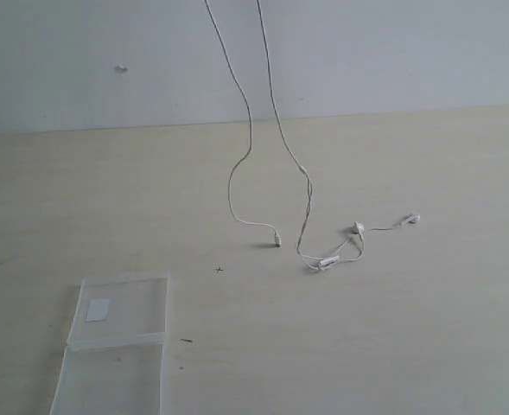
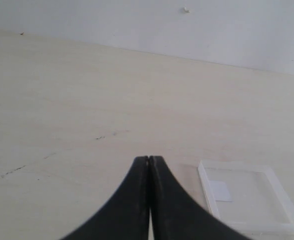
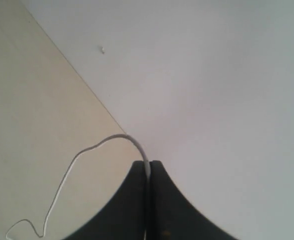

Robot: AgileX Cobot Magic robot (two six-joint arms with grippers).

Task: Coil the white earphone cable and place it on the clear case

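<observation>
The white earphone cable (image 1: 251,130) hangs in two strands from above the exterior view down to the table. Its plug (image 1: 276,240), inline remote (image 1: 326,262) and two earbuds (image 1: 359,227) (image 1: 412,219) lie on the tabletop. My right gripper (image 3: 148,163) is shut on the cable (image 3: 87,150), which loops out from between its black fingers. The clear case (image 1: 120,346) lies open flat at the front left, with a whitish label (image 1: 98,309) on its far half. My left gripper (image 2: 149,159) is shut and empty, well above the table. Neither gripper shows in the exterior view.
The pale wooden table (image 1: 410,328) runs back to a plain white wall (image 1: 392,52) with a small mark (image 1: 121,67) on it. A tiny dark cross (image 1: 219,269) and a short dark mark (image 1: 186,341) lie on the tabletop near the case.
</observation>
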